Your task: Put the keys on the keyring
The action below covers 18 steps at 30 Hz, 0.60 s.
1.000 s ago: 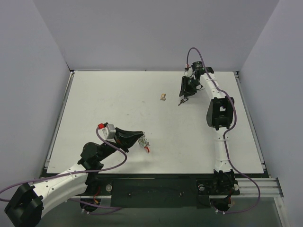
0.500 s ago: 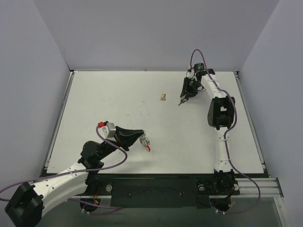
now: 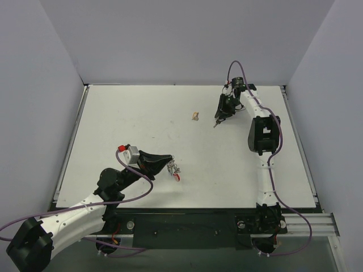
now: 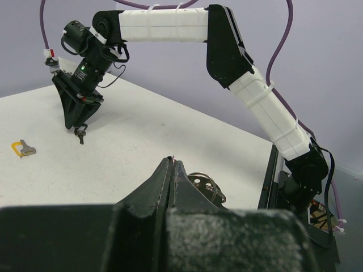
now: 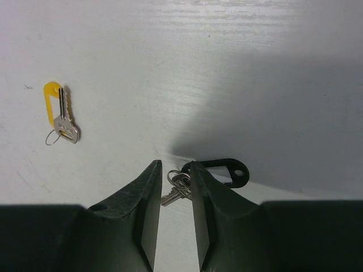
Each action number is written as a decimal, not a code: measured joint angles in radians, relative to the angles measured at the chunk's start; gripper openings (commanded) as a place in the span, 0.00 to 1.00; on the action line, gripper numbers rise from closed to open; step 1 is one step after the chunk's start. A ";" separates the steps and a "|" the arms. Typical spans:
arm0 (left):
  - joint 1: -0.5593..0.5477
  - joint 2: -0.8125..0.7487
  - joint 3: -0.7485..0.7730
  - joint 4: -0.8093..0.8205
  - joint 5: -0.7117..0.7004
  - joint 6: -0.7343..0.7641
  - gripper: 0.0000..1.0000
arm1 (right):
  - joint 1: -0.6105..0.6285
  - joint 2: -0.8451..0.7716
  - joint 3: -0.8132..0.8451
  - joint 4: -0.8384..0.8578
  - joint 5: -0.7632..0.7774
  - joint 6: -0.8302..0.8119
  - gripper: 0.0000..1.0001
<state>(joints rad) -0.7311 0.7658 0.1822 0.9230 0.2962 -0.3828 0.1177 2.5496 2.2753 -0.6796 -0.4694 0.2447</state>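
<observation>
The right gripper stands at about 1 o'clock on the table, pointing down. A second ago it sat wider and slightly higher. Since then its jaws have drawn in, leaving a narrow gap. A silver key on a small ring lies in that gap. Its black tag is on the table just to the 3 o'clock side. The views do not show whether the jaws actually pinch the key.

The left gripper is at about 7 o'clock, jaws pressed together, and has barely moved. The keyring with a red tag sits right at its tips, much where it was. A yellow-tagged key lies alone near 12 o'clock, unmoved, well apart from both grippers.
</observation>
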 measured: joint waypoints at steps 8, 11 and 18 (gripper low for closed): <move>0.000 0.002 0.000 0.000 0.000 -0.003 0.00 | 0.001 0.000 -0.011 0.007 -0.014 0.006 0.20; 0.000 0.001 0.000 0.000 0.000 -0.003 0.00 | 0.002 0.000 -0.013 0.008 -0.018 0.006 0.21; 0.001 0.001 0.000 0.000 0.000 -0.005 0.00 | 0.002 -0.001 -0.015 0.011 -0.035 0.006 0.31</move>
<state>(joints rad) -0.7303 0.7670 0.1822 0.9234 0.2966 -0.3882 0.1192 2.5484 2.2601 -0.6685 -0.5041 0.2504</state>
